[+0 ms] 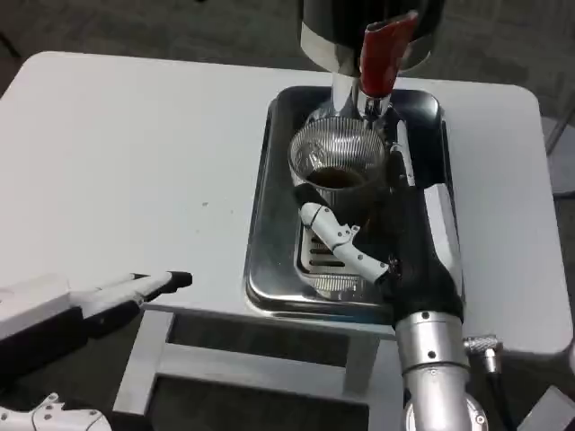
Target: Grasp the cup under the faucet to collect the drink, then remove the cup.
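Observation:
A clear ribbed cup (335, 151) is upright above the drip grate at the back of a metal tray (261, 215), directly below the faucet (371, 108) of a silver dispenser. Dark drink fills its lower part. My right hand (395, 229) reaches in from the front right and is open around the cup: the white thumb lies across its near side and the fingers (400, 162) run up its right side. My left hand (108, 296) is raised at the table's front left edge, fingers stretched out flat and holding nothing.
The dispenser's red lever (384, 47) sticks out just above the cup. The tray's raised walls ring the grate. The white table (135, 153) spreads wide to the left. Its front edge runs just in front of the tray.

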Tool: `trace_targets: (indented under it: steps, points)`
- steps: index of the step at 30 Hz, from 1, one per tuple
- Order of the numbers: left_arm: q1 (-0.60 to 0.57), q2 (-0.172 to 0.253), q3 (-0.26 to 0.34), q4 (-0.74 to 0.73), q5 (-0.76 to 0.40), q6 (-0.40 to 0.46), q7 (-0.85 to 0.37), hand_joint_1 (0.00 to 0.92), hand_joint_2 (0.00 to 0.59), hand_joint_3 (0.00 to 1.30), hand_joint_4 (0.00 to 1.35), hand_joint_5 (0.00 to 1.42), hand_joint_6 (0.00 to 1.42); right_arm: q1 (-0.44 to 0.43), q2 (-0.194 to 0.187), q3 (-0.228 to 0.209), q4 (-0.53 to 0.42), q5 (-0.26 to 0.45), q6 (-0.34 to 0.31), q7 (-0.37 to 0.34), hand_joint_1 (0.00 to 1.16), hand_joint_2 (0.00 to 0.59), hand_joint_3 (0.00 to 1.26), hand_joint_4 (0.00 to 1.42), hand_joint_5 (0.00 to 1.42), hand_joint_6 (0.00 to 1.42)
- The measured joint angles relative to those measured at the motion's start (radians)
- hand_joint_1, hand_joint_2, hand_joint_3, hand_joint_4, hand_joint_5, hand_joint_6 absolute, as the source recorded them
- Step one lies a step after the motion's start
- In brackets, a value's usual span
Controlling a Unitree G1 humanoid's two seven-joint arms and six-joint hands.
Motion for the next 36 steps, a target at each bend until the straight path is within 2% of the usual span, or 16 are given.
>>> trace_targets:
  steps: [4, 7, 12, 18, 29, 36]
  points:
    - [-0.001, 0.007, 0.0, 0.0, 0.0, 0.003, -0.002, 0.0, 0.066, 0.0, 0.0, 0.0, 0.17, -0.005, 0.005, 0.011, 0.0, -0.023, 0.015, -0.016, 0.67, 0.233, 0.0, 0.0, 0.0, 0.14]
    - [-0.002, 0.01, 0.0, 0.0, 0.0, 0.005, -0.003, 0.0, 0.066, 0.0, 0.0, 0.0, 0.17, -0.008, 0.01, 0.018, 0.003, -0.044, 0.019, -0.03, 0.68, 0.235, 0.0, 0.01, 0.06, 0.2]
    - [-0.008, 0.01, -0.007, 0.004, 0.0, 0.008, -0.003, 0.0, 0.066, 0.0, 0.0, 0.0, 0.17, -0.014, 0.019, 0.019, 0.015, -0.052, 0.019, -0.049, 0.68, 0.231, 0.01, 0.13, 0.17, 0.3]
    - [-0.01, 0.012, -0.019, 0.016, 0.0, 0.014, -0.003, 0.0, 0.072, 0.0, 0.0, 0.0, 0.17, -0.02, 0.022, 0.019, 0.034, -0.051, 0.019, -0.055, 0.69, 0.226, 0.05, 0.21, 0.26, 0.41]
    - [-0.031, 0.02, -0.036, 0.043, 0.0, 0.015, -0.003, 0.0, 0.078, 0.0, 0.0, 0.0, 0.17, -0.034, 0.028, 0.02, 0.034, -0.053, 0.027, -0.044, 0.71, 0.239, 0.23, 0.38, 0.45, 0.66]
    - [-0.033, 0.022, -0.039, 0.054, 0.0, 0.015, -0.004, 0.0, 0.079, 0.0, 0.0, 0.0, 0.17, -0.034, 0.038, 0.027, 0.034, -0.092, 0.032, -0.087, 0.72, 0.244, 0.34, 0.48, 0.55, 0.8]
